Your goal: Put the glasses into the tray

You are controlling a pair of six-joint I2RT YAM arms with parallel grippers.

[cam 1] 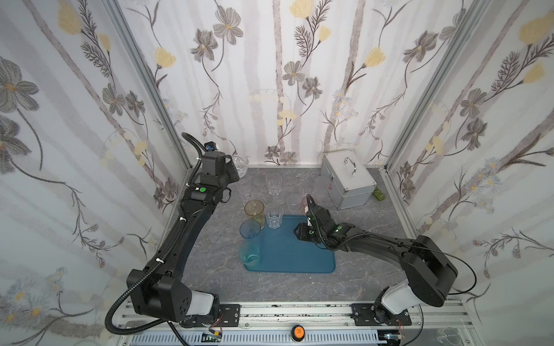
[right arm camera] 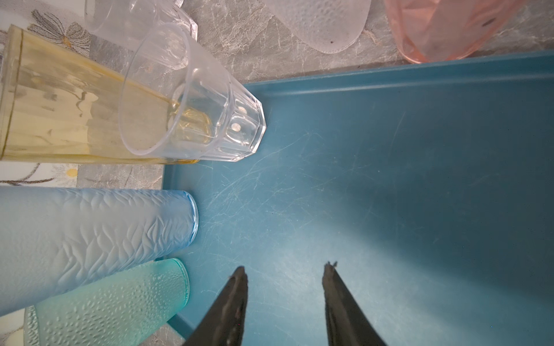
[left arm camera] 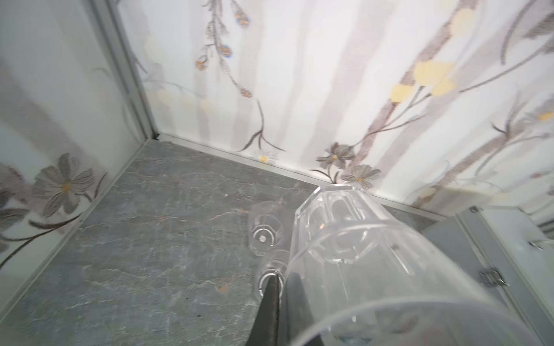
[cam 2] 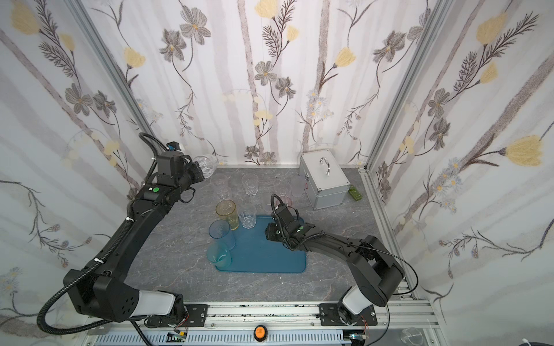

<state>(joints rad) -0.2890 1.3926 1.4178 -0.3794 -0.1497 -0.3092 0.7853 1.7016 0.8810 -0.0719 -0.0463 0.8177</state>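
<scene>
scuffed matt tray (right arm camera: 389,179), frosted textured blue glass (right arm camera: 90,239).

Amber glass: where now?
Both top views: amber glass upright at the tray's far left corner, between the clear faceted glass and the blue glass.
</scene>
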